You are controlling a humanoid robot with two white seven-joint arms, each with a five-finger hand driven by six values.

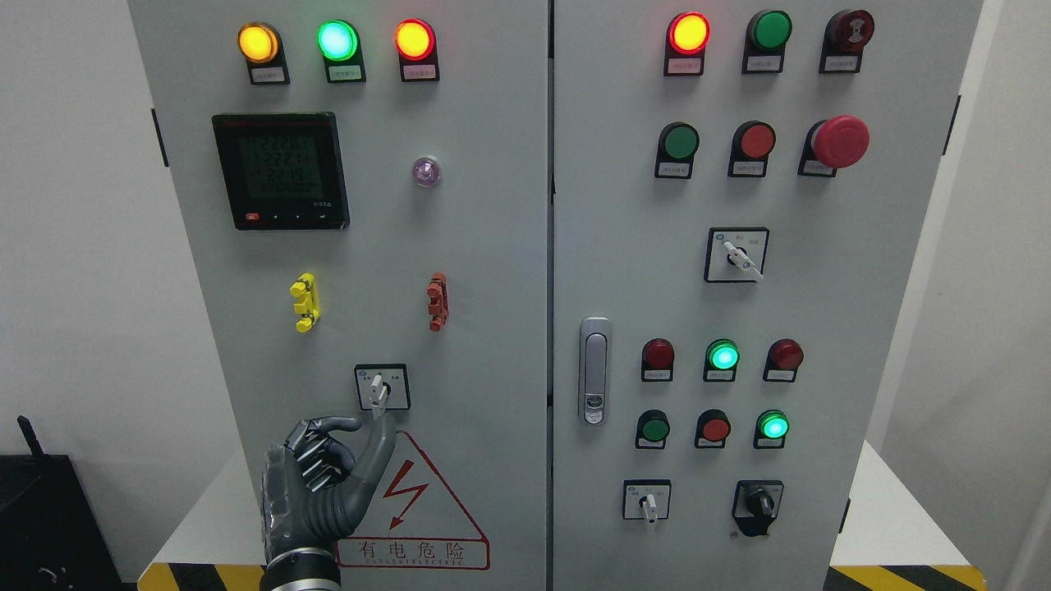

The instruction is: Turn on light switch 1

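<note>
A small rotary selector switch [381, 387] with a white handle pointing straight down sits low on the left cabinet door [476, 246]. My left hand [371, 425], dark grey, comes up from the bottom left, directly under that switch. Its thumb [380, 447] points up and nearly reaches the handle's lower tip. The index finger [338, 424] reaches toward the thumb with a small gap between them, while the other fingers are curled. The hand holds nothing. My right hand is out of view.
The left door carries three lit lamps [337, 39], a digital meter [281, 171], yellow [305, 301] and red [438, 301] clips, and a warning triangle [415, 513]. The right door [862, 287] has buttons, a red emergency stop [839, 141], a latch [594, 369] and more selector switches [737, 254].
</note>
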